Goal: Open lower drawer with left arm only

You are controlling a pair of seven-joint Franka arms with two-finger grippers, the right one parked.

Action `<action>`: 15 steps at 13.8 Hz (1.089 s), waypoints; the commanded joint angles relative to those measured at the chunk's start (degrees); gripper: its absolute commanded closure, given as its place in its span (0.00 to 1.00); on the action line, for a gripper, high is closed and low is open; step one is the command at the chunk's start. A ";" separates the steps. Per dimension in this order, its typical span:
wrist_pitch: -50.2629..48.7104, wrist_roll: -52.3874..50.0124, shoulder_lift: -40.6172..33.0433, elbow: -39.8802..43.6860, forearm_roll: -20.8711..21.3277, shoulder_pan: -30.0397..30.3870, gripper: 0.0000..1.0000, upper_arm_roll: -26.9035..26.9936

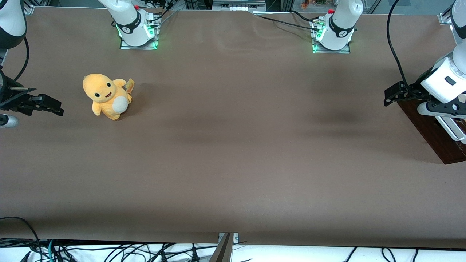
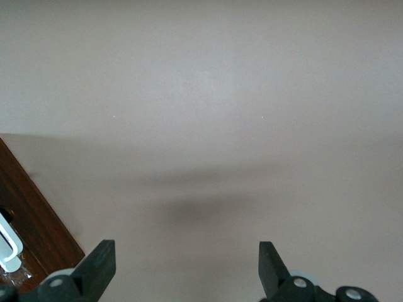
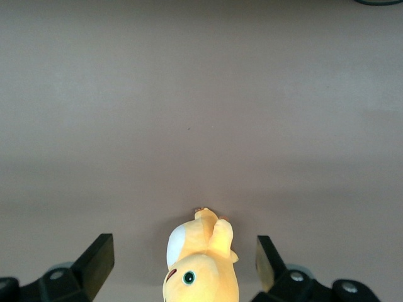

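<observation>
Tool (image 2: 187, 267), fingers apart, hovers just beside the lower drawer's (image 1: 435, 136) diagonally running wood front.

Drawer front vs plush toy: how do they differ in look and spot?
The drawer front is flat, glossy dark red-brown wood; the plush toy is rounded, soft and yellow. The drawer front sits at the working arm's end, under the open gripper; the toy lies toward the parked arm's end. Both rest on the brown table.
</observation>
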 commanded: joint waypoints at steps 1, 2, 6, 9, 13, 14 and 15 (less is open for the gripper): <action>-0.13 0.22 -0.53 -0.37 1.37 -0.09 0.00 -0.33; -0.13 0.22 -0.53 -0.37 1.37 -0.09 0.00 -0.33; -0.04 0.22 -0.53 -0.37 1.37 -0.09 0.00 -0.33; -0.13 0.22 -0.53 -0.37 1.37 -0.09 0.00 -0.33; -0.13 0.22 -0.18 -0.28 1.46 -0.09 0.00 -0.33; -0.13 0.05 0.43 -0.28 1.37 0.00 0.00 -0.24; -0.13 -0.65 1.04 -0.28 1.46 0.17 0.00 -0.24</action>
